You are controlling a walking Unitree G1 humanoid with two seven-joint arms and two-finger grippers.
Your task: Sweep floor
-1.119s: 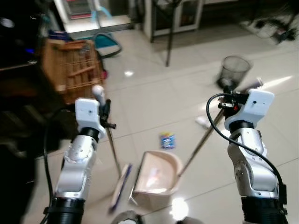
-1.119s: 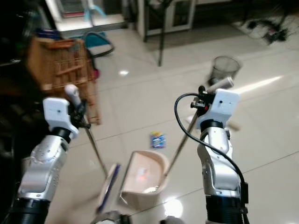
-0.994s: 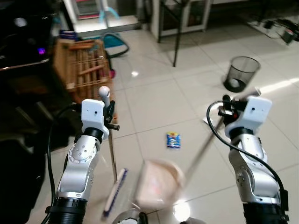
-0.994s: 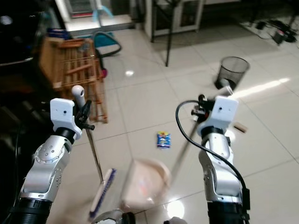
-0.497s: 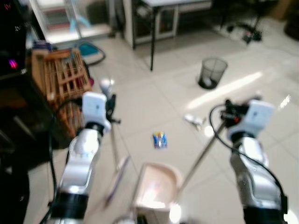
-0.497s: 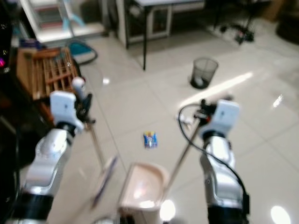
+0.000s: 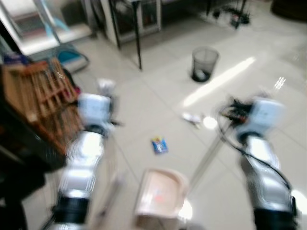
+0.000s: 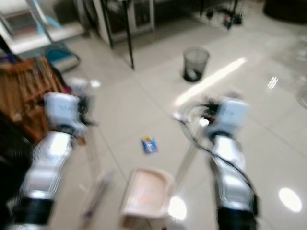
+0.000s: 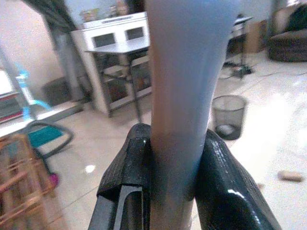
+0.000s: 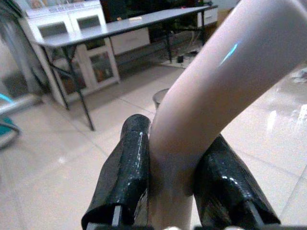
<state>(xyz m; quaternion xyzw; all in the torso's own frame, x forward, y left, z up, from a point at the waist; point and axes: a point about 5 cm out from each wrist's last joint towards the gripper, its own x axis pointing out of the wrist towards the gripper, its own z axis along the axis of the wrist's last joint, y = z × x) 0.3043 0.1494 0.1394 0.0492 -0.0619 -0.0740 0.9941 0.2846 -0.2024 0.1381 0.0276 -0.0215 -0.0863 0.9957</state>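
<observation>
The picture is blurred by motion. My left gripper (image 9: 172, 141) is shut on the pale broom handle (image 9: 187, 72), which runs down to the broom head (image 7: 112, 191) on the floor at my lower left. On the other side my right gripper (image 10: 175, 143) is shut on the long pink dustpan handle (image 10: 230, 62). That handle (image 7: 206, 155) slants down to the beige dustpan (image 7: 158, 191) lying on the tiles in front of me. A blue wrapper (image 7: 159, 144) lies just beyond the dustpan. A white scrap (image 7: 192, 117) lies farther off to the right.
A black mesh bin (image 7: 204, 64) stands on the tiles at the back. A wooden crate (image 7: 38, 91) and dark furniture (image 7: 19, 158) close off the left side. Table legs (image 7: 136, 38) and a teal hose (image 7: 72, 52) are at the far back.
The camera has swung, so the whole scene shifted and blurred; the bin now sits nearer the middle. Both grippers keep their hold, and the dustpan stays in front of me.
</observation>
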